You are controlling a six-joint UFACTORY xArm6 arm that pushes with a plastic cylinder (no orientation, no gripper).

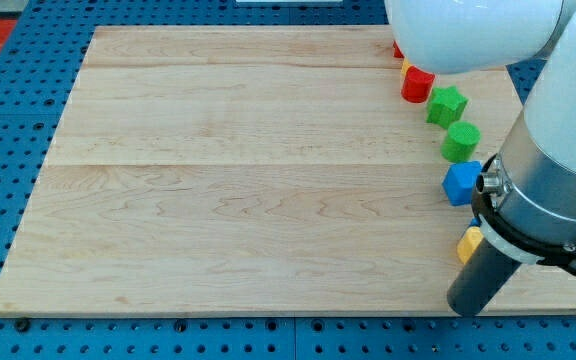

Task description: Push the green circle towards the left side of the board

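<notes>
The green circle point(460, 141) is a short green cylinder near the right edge of the wooden board point(238, 180). It sits between a green star-shaped block point(446, 105) above it and a blue cube point(460, 184) below it. My tip point(465, 309) is at the end of the dark rod, near the board's bottom right corner. It is well below the green circle, below the blue cube, and just below a yellow block point(469, 243) that the arm partly hides. The tip touches none of the blocks.
A red block point(417, 83) lies above the green star. Slivers of another red block point(397, 48) and a yellow block point(405, 66) show under the white arm point(468, 30) at the top right. The arm's grey body point(558, 170) hides the board's right edge.
</notes>
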